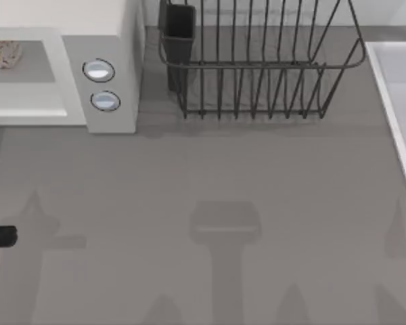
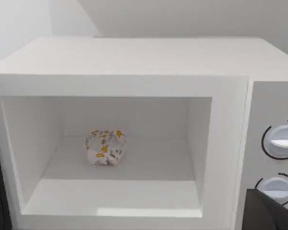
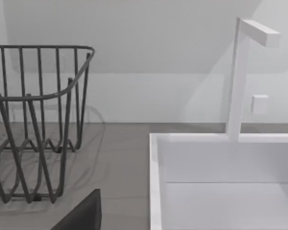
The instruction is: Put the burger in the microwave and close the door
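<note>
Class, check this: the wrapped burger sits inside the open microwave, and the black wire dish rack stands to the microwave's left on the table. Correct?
Not quite. The burger does sit inside the open microwave, but the top view shows the dish rack to the microwave's right, not its left.

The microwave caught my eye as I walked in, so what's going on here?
The burger already sits inside the microwave, toward the back of the cavity, with nothing gripping it. The opening is uncovered in the left wrist view, so closing the door appears to be what's left. The left gripper is at the table's left edge, in front of the microwave. A dish rack stands to the microwave's right.
</note>
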